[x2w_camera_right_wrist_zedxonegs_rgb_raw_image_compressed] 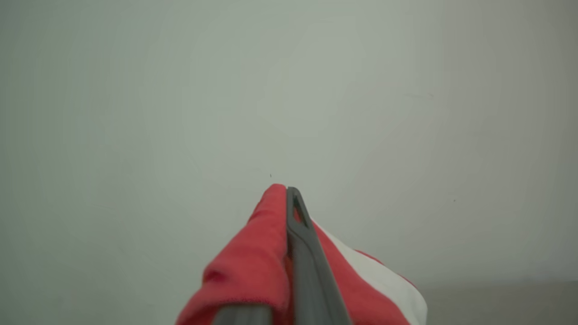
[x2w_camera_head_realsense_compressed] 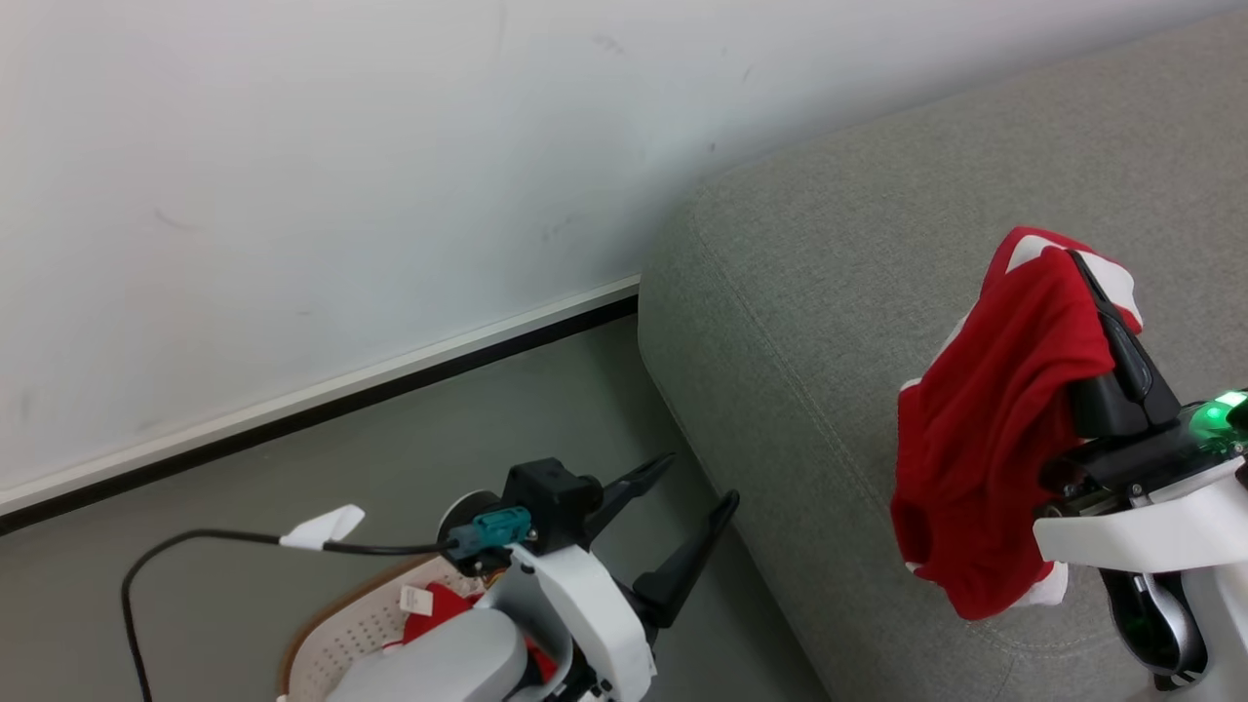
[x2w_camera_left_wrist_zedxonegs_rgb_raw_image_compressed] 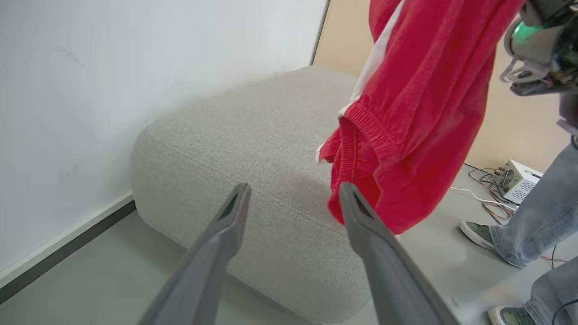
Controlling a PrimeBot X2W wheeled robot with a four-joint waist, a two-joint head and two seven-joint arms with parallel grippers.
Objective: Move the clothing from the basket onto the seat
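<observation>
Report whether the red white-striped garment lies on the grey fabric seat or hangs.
Hanging: the red white-striped garment droops bunched from the shut right gripper, over the grey fabric seat.

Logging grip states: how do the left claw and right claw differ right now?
The left claw is open wide; right claw is shut. Left claw is empty; right claw grips a red garment that hangs over the seat. Left claw sits off the seat's edge, near the basket; right claw is above the seat. Both have long dark fingers.
</observation>
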